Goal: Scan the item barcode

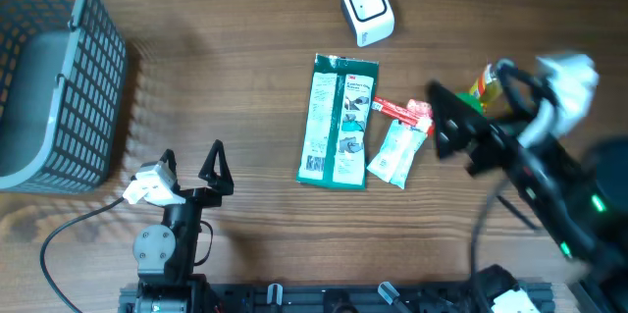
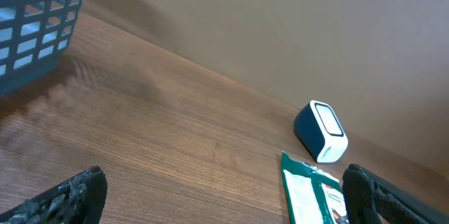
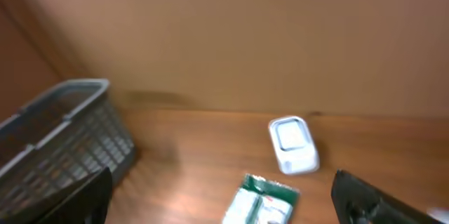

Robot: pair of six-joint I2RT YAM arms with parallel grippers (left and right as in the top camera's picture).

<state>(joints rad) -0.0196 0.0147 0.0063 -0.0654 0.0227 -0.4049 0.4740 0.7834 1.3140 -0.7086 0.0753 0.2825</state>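
**A:** Starting from the robot's side of the desk (image 1: 265,78), where were the arms?

**B:** The left end effector (image 1: 190,168) was the nearest. It was low over bare wood, well to the left of the green packet (image 1: 339,122) and closer to the robot than it. Its two fingers were spread wide, with nothing between them.

**A:** And the other one?

**B:** The right end effector (image 1: 439,120) was to the right of the green packet, at about the same depth. It was blurred in the overhead view. Its fingers were also fully apart, and it had hold of nothing.

**A:** Where did the item lie?

**B:** The green packet lay flat on the desk, printed face up, with its long side running away from the robot. A white sachet (image 1: 392,154) lay just beside its right edge, at the nearer end, and seemed to touch it. A red packet (image 1: 402,110) lay a little farther back. Its left end reached the green packet's right edge, and the rest pointed toward the right end effector.

**A:** Could you read a barcode?

**B:** No, the print was too small to tell.

**A:** What stood farther away?

**B:** The grey basket (image 1: 59,78) stood well to the left of the green packet. The scanner (image 1: 367,9), a small white box, stood beyond the packet's far end, slightly to the right and apart from it.
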